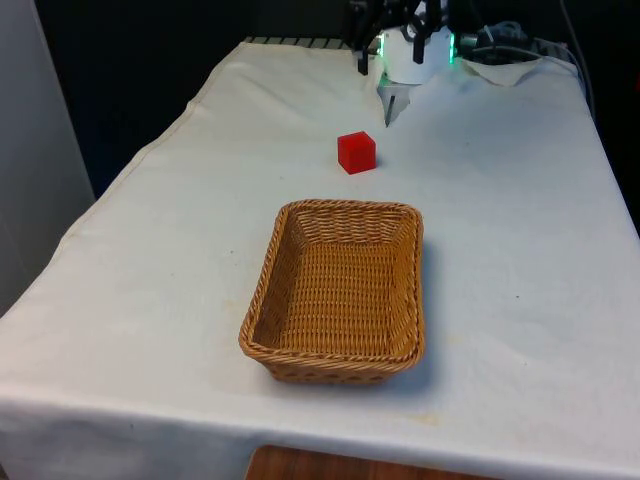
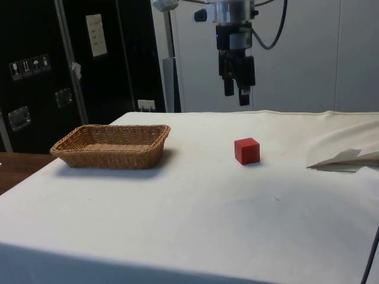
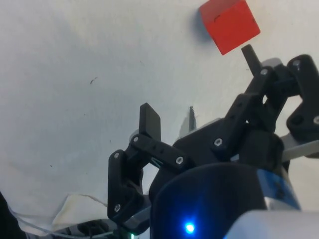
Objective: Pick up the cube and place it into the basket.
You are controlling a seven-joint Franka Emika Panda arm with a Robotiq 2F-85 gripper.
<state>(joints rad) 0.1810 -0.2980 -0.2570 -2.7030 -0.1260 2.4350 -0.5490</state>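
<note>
The red cube (image 2: 247,150) sits on the desk (image 2: 195,201) at mid-frame in the side view, below the raised gripper (image 2: 235,90), whose fingers (image 3: 149,121) stand apart; the basket (image 2: 111,145) lies left.

Cube (image 1: 356,152) on the table (image 1: 520,250), far half, roughly mid-width. Basket (image 1: 338,291) on the table nearer the camera, well apart from cube, slightly toward the front view's left. Gripper (image 2: 234,90) hangs above the table, over and just beyond the cube, not touching it.
</note>
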